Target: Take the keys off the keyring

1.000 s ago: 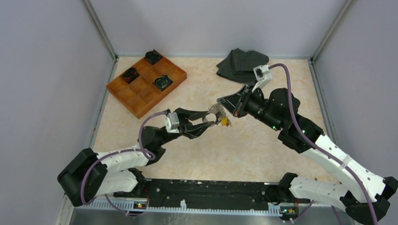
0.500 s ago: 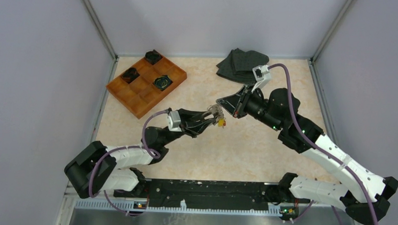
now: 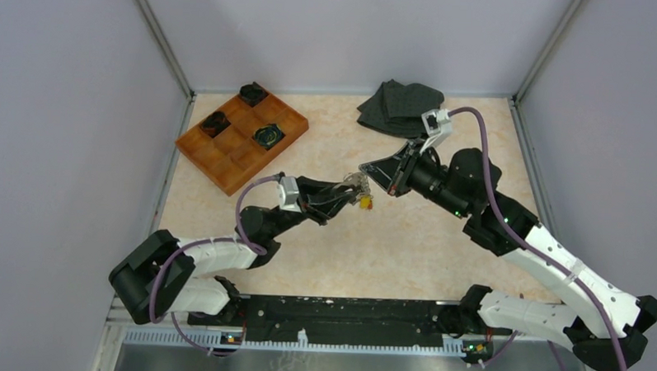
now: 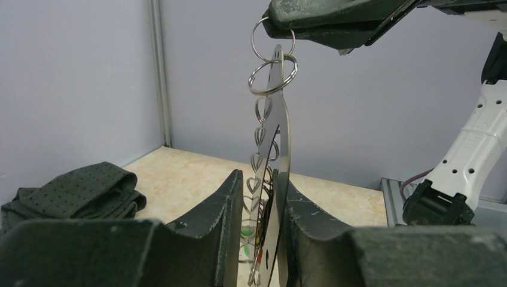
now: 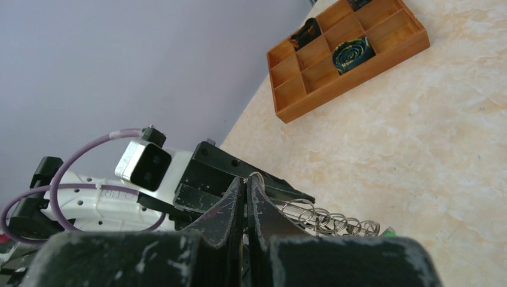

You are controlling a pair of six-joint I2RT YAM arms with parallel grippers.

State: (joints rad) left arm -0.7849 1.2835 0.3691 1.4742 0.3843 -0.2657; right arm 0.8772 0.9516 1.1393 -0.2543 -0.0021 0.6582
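The keyring (image 4: 272, 75) is a thin grey wire loop hanging in the air above mid-table; it also shows in the top view (image 3: 358, 183). A flat grey metal key (image 4: 278, 149) with heart-shaped cutouts hangs from it, with small red and green marks lower down. My left gripper (image 4: 260, 179) is partly open around the keys from below; it appears in the top view (image 3: 347, 191) too. My right gripper (image 5: 245, 186) is shut on the keyring's upper loop (image 5: 257, 177) and sits just right of the left gripper in the top view (image 3: 367, 169). A small yellow tag (image 3: 364, 203) dangles below.
An orange compartment tray (image 3: 227, 161) with black round objects stands at the back left and shows in the right wrist view (image 5: 359, 75). A dark folded cloth (image 3: 400, 105) lies at the back, also in the left wrist view (image 4: 72, 191). Grey walls enclose the table.
My left gripper has hardly moved at the hanging keys and partly closed its fingers around them. The right arm has shifted only slightly, still holding the ring.
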